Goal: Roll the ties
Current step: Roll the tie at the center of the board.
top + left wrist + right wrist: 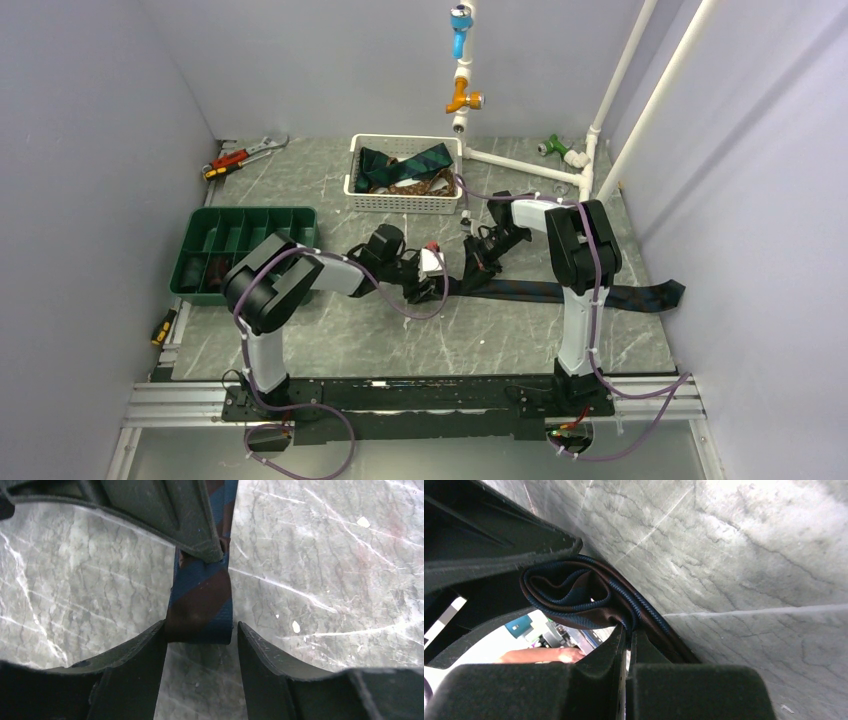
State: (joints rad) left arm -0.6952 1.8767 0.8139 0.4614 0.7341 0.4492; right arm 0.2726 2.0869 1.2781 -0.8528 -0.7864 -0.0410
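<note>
While half-rolled, tie tight within right claw

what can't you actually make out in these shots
- Top view: the rolled end of the tie, covered by the left tool and right tool.
- Top view: how many ties fill the basket; piled up, too small.
- Top view: the dark things in the green tray; too small.
- Left wrist view: the roll, behind the right tool's finger.
- Right wrist view: the tie's flat length, behind its own fingers.
</note>
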